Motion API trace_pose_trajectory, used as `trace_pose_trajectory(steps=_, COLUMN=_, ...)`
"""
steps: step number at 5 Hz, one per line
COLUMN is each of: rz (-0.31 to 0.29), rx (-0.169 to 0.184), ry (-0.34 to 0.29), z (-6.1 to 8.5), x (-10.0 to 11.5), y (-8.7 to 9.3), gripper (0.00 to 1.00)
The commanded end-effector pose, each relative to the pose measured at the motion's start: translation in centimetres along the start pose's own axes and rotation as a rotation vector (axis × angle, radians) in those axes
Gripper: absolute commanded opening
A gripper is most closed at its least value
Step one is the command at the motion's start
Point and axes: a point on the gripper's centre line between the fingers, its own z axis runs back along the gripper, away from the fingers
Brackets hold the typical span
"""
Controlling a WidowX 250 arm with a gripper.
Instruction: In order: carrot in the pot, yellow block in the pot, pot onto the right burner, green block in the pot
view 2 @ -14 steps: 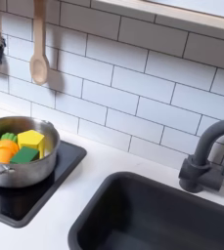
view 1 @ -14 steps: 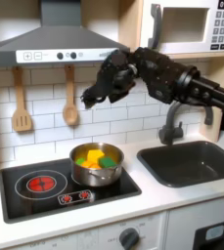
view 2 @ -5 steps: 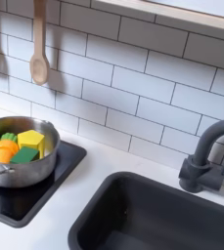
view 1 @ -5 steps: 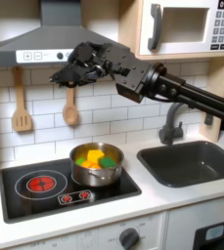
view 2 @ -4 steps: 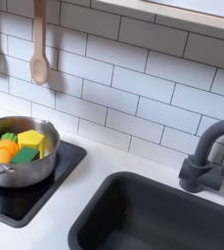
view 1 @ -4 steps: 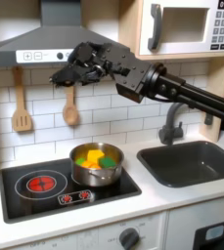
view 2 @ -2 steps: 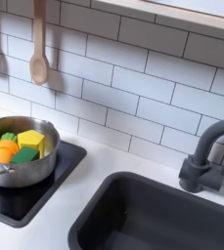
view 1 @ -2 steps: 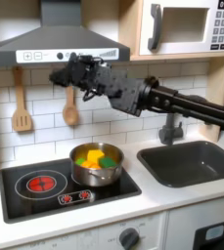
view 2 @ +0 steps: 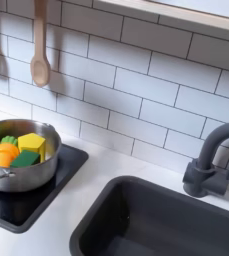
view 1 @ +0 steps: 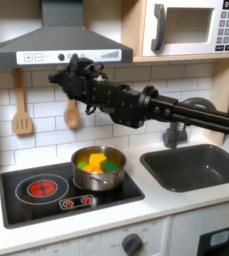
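The steel pot (view 1: 98, 182) stands on the right burner of the black stove (view 1: 46, 200). Inside it lie the yellow block (view 1: 93, 159), the green block (view 1: 108, 165) and the orange carrot (view 1: 83, 164). The second exterior view shows the pot (view 2: 28, 178) at its left edge with the yellow block (view 2: 32, 144), the green block (view 2: 26, 159) and the carrot (view 2: 2, 155) packed together. My gripper (view 1: 60, 78) hangs high above the stove, just under the range hood and well clear of the pot. Its fingers are too dark to read.
A wooden slotted spatula and a wooden spoon hang on the tiled wall behind the gripper. The range hood (view 1: 56, 45) is right above it. A dark sink (view 1: 196, 165) with a faucet (view 1: 174, 128) sits at the first exterior view's right, a microwave (view 1: 191, 25) above.
The arm has risen and stretched out more level across the wall, with the gripper edging a little left. The pot and its contents have not moved.
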Motion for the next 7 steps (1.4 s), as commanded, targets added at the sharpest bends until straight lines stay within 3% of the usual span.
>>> trace_pose_trajectory(steps=1, rz=0.002, rx=-0.015, ry=-0.041, z=0.1, x=0.6, y=-0.2, gripper=0.0)
trace_pose_trajectory(steps=4, rz=0.016, rx=-0.003, ry=-0.073, z=-0.8, x=0.9, y=0.0, gripper=0.0)
trace_pose_trajectory(steps=7, rz=0.034, rx=-0.062, ry=-0.11, z=-2.2, x=1.3, y=-2.0, gripper=0.0)
